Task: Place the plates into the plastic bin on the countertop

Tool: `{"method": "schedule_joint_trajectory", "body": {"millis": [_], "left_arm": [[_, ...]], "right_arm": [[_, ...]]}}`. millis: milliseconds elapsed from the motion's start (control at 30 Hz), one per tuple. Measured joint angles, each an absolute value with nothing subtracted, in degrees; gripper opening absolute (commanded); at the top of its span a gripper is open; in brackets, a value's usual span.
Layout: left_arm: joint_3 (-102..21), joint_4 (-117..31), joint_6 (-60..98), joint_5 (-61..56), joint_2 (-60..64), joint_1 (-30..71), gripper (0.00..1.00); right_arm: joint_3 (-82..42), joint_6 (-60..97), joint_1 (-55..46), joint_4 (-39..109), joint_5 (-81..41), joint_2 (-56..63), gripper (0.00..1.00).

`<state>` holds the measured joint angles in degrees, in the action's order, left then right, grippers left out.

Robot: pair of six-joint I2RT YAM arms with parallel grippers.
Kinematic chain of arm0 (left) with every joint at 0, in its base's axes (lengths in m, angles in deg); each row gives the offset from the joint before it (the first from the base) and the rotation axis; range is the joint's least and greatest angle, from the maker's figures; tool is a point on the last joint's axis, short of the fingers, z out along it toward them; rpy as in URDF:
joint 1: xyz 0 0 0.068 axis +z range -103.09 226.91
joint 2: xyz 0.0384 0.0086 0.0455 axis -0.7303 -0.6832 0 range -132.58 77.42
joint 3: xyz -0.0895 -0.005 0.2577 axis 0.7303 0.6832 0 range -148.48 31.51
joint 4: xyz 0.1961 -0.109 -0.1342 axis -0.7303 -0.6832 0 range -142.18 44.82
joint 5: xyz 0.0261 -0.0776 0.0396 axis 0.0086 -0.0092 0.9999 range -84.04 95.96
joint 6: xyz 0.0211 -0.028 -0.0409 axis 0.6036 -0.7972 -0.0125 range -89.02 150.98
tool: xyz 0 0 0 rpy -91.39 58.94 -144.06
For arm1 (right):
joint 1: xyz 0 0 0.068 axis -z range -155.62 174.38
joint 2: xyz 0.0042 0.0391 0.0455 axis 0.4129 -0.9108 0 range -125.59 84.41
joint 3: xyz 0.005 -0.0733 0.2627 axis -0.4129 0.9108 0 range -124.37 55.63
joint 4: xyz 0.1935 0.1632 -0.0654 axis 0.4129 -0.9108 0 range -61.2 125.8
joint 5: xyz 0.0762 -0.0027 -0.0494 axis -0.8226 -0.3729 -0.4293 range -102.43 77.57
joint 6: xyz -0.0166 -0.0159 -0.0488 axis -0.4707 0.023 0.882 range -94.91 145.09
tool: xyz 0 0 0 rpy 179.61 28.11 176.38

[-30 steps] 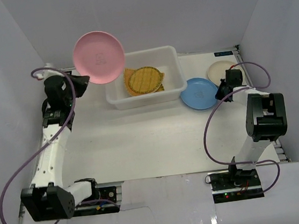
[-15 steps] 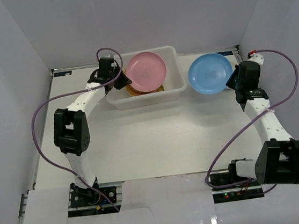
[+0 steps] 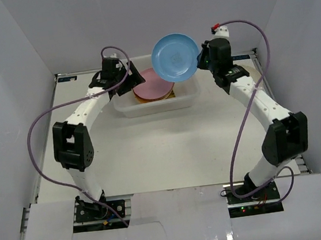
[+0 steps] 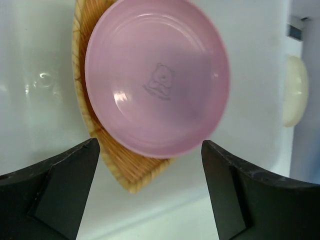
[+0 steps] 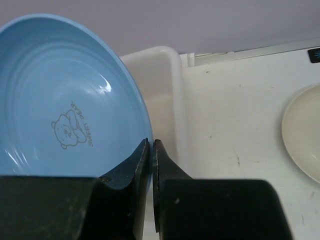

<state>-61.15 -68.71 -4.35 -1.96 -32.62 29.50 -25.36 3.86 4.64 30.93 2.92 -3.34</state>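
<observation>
White countertop [image 3: 151, 144]: right jaws clamp blue plate [image 5: 65, 100] marked "SWEET BEAR"; left jaws wide.

white countertop [image 3: 164, 148] with bin [image 3: 156, 106], cream plate [image 5: 304, 132]

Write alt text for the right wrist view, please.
The right end effector pinches the rim of a blue plate with a bear print. Behind it is a corner of the bin; a cream plate lies on the table.

The translucent white bin [image 3: 153, 106] sits far back on the bench [image 3: 169, 148]. Inside it, a pink plate [image 4: 157, 75] lies face-up on a woven bamboo tray [image 4: 127, 170]. A blue plate [image 3: 174, 57] tilts in the air above the bin's right end. A cream plate [image 5: 302, 132] lies on the bench to the bin's right.
</observation>
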Motion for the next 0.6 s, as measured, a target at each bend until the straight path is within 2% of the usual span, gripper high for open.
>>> {"method": "schedule_joint_trajectory", "body": {"millis": [267,300,333,367,400,467,533,600], "left_arm": [[-46.0,-61.2,-3.3,-0.5,0.1,29.6,0.97],[-44.2,-59.8,-2.9,-0.6,4.3,29.6,0.98],[-42.3,-58.6,-2.5,-0.8,7.9,29.6,0.98],[-40.1,-57.7,-2.2,-1.0,11.5,29.6,0.98],[-37.7,-56.8,-1.9,-1.2,14.6,29.6,0.98],[-32.4,-56.5,-1.4,-1.9,19.8,29.6,0.98],[-27.4,-57.0,-0.3,-2.8,23.3,29.6,0.98],[-23.8,-58.7,0.9,-3.7,25.3,29.6,0.98]], "right_arm": [[-39.2,3.4,-1.1,27.5,1.6,-24.8,0.08],[-40.2,3.2,-1.7,26.8,1.2,-26.7,0.1],[-41.1,3.0,-2.1,26.1,0.7,-28.3,0.18],[-42.4,2.7,-2.7,25.1,0.2,-29.9,0.47],[-43.9,2.4,-3.1,24.0,-0.4,-31.4,0.6],[-47.0,2.4,-3.5,22.2,-0.9,-33.4,0.8],[-48.0,3.4,-3.3,21.8,-1.3,-33.3,0.79],[-48.1,4.4,-2.3,21.7,-1.9,-32.1,0.71]]}}
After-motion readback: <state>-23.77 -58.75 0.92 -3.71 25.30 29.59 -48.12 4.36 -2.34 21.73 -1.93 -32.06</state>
